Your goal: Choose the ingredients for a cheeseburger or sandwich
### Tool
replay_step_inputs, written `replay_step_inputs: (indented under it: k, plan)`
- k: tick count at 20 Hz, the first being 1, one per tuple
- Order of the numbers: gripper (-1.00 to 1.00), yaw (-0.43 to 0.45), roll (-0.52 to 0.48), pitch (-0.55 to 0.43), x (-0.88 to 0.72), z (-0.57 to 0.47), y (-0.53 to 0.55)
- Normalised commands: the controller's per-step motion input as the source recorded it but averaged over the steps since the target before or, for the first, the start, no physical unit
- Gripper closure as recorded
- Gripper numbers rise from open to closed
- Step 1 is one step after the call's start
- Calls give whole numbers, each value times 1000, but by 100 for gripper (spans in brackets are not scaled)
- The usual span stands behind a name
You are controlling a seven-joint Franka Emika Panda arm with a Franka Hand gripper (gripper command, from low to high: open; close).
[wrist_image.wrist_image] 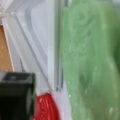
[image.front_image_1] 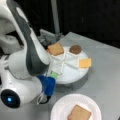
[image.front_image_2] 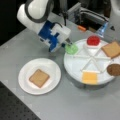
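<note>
Gripper (image.front_image_2: 68, 44) down at the edge of the white segmented tray (image.front_image_2: 75, 70), tip right at the green lettuce (image.front_image_2: 71, 49) in its compartment; jaw spread not readable, cannot tell whether pinching. In a front view, lettuce (image.front_image_1: 55, 74) peeking out just under the arm, gripper itself hidden there. Wrist view filled by lettuce (wrist_image.wrist_image: 90, 65) very close, white tray divider (wrist_image.wrist_image: 51, 45) beside it, red tomato (wrist_image.wrist_image: 46, 107) at lower edge, dark fingertip (wrist_image.wrist_image: 16, 97) at bottom left, tan bread edge (wrist_image.wrist_image: 5, 50) at far left.

Beyond the gripper on the tray: red tomato (image.front_image_2: 93, 40), bread square (image.front_image_2: 111, 49), dark patty (image.front_image_2: 114, 69), orange cheese (image.front_image_2: 89, 77), each in own compartment. Same bread (image.front_image_1: 56, 49), patty (image.front_image_1: 75, 49), cheese (image.front_image_1: 85, 62) visible in a front view.

Well apart from gripper, paper plate (image.front_image_2: 25, 72) on grey surface (image.front_image_2: 75, 105), holding one bread square (image.front_image_2: 39, 78), lying flat, nothing stacked on it.
</note>
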Motion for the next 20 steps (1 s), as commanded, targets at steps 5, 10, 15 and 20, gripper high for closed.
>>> replay_step_inputs:
  k: [5,10,15,20]
  plan:
    - [100,-41,-92,-87,-148,78,163]
    - [100,-49,-91,-75,-156,80,143]
    - [100,-61,-102,-59,-175,146,161]
    - [100,-91,-144,-21,-226,297,208]
